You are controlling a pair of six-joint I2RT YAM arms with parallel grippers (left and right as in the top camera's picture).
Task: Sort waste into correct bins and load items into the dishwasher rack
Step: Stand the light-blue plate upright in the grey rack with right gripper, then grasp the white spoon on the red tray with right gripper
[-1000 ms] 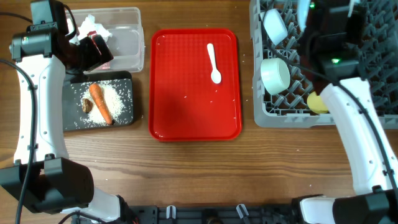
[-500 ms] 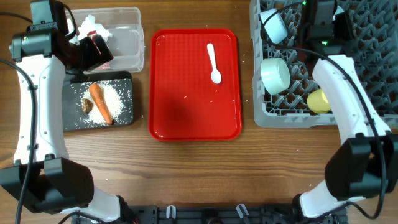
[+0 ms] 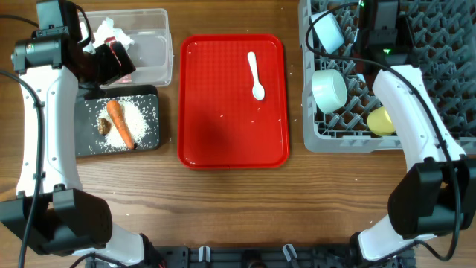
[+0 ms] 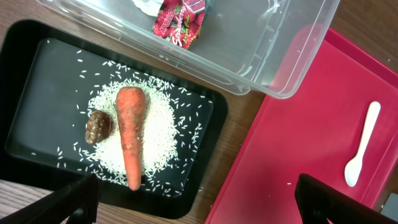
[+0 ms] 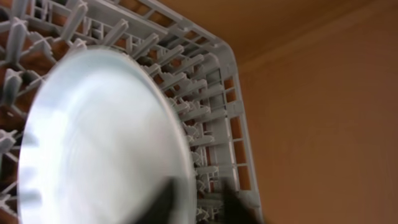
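My right gripper (image 5: 202,200) is letting go of the rim of the pale blue plate (image 5: 99,137), which stands among the pegs of the grey rack (image 3: 446,89). Two pale blue bowls (image 3: 329,31) (image 3: 329,89) and the yellow cup (image 3: 381,120) sit in the rack. My left gripper (image 4: 196,198) is open and empty above the black tray (image 3: 89,145), which holds the carrot (image 4: 130,134), the brown lump (image 4: 99,127) and the rice (image 4: 161,124). The clear tub (image 3: 152,52) holds the wrapper (image 4: 180,22) and the napkin (image 3: 108,31). The white spoon (image 3: 255,74) lies on the red tray.
The red serving tray (image 3: 223,126) lies in the middle between the bins and the rack, with a few stray grains on it. Bare wooden table runs along the front edge. The right arm hides the plate in the overhead view.
The right arm swung left and down towards the rack's front with the plate, and is still moving slowly. The left arm and the bins have not moved.
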